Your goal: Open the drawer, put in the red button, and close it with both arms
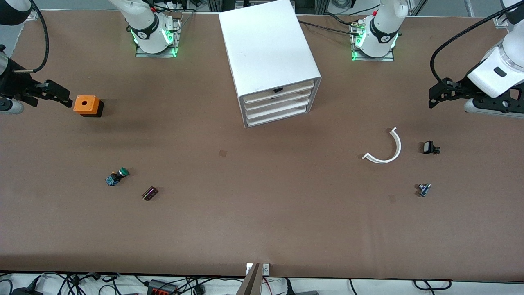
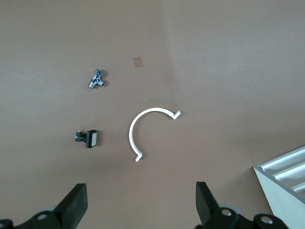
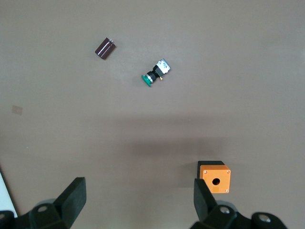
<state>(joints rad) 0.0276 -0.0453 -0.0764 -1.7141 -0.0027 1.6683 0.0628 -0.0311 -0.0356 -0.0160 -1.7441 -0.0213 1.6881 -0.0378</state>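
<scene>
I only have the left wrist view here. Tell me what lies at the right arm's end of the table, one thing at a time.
Observer: An orange box sits there, beside the right hand, which hangs open above the table.
Operator: Go on, list the small parts.
Observer: A green-capped button lies nearer the front camera than the box, with a dark cylinder beside it.
Operator: Now find me a red button.
Observer: No red-capped button shows in any view; your left hand hangs open over the table near the white arc.
</scene>
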